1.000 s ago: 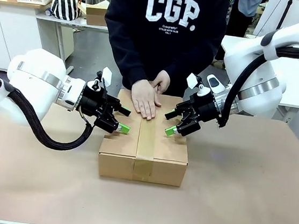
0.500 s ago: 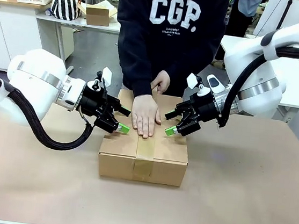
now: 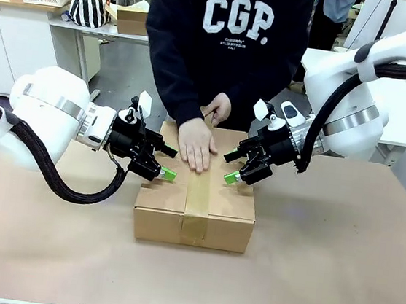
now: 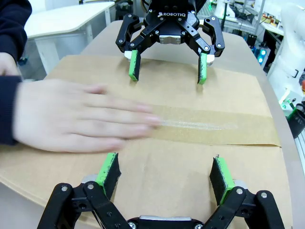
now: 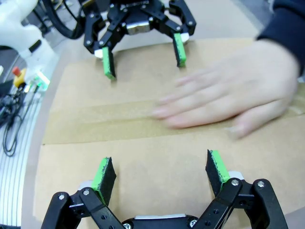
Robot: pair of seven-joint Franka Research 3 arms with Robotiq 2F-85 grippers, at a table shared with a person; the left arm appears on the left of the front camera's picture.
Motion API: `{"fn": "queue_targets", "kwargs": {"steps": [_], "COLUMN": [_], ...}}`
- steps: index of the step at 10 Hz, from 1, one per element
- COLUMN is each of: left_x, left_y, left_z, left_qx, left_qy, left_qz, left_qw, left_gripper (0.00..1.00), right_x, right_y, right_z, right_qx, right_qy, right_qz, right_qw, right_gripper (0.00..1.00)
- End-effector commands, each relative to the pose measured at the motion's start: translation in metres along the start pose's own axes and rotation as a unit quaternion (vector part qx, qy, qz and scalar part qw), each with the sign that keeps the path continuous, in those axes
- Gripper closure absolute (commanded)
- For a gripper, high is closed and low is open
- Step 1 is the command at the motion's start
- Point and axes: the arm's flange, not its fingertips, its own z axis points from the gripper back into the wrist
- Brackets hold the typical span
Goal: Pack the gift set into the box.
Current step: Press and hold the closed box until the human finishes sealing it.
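The box (image 3: 196, 199) is set on the paper-covered table (image 3: 336, 270), mid-table, directly in front of the person. Flaps are shut and a strip of tape (image 3: 199, 195) is run along the centre seam, front to back and down the near wall.

Left gripper (image 3: 167, 161) is held over the box's left top edge, w/ arm brought in low from the box's left side, wrist approx. level, fingers aimed toward the seam. Jaws are spread apart, nothing between them; green pads (image 4: 108, 170) are seen just above the cardboard in the left wrist view.

Right gripper (image 3: 230, 167) is mirrored at the box's right top edge, pointed inward and slightly down. Jaws likewise spread wide, nothing held; contact w/ the top can't be told.

Person's hand (image 3: 196, 144) is laid flat, palm down, on the tape at the box's far half, between the two grippers, fingers toward the robot; motion-blurred in both wrist views. A second hand (image 3: 219, 110) is kept at the box's far edge, partly hidden.
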Motion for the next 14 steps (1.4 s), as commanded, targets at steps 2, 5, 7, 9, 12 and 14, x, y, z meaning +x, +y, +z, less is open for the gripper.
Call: {"fn": "queue_targets", "kwargs": {"steps": [2, 5, 7, 9, 12, 14], "left_x": [-0.0004, -0.0004, -0.0004, -0.0004, -0.0004, -0.0004], "left_y": [-0.0014, -0.0014, -0.0014, -0.0014, -0.0014, -0.0014], "left_z": [0.0001, 0.0001, 0.0001, 0.0001, 0.0001, 0.0001], "left_qx": [0.000, 0.000, 0.000, 0.000, 0.000, 0.000], "left_qy": [0.001, 0.001, 0.001, 0.001, 0.001, 0.001], "left_qz": [-0.003, -0.003, -0.003, -0.003, -0.003, -0.003], "left_qw": [1.000, 1.000, 1.000, 1.000, 1.000, 1.000], "left_gripper": [0.00, 0.00, 0.00, 0.00, 0.00, 0.00], "right_x": [-0.0010, -0.0010, -0.0010, -0.0010, -0.0010, -0.0010], "right_y": [0.0001, 0.0001, 0.0001, 0.0001, 0.0001, 0.0001], "right_z": [0.0000, 0.0000, 0.0000, 0.0000, 0.0000, 0.0000], "right_qx": [-0.005, -0.005, -0.005, -0.005, -0.005, -0.005], "right_qy": [-0.001, -0.001, -0.001, -0.001, -0.001, -0.001], "right_qz": [-0.003, -0.003, -0.003, -0.003, -0.003, -0.003], "right_qw": [1.000, 1.000, 1.000, 1.000, 1.000, 1.000], "right_gripper": [0.00, 0.00, 0.00, 0.00, 0.00, 0.00]}}
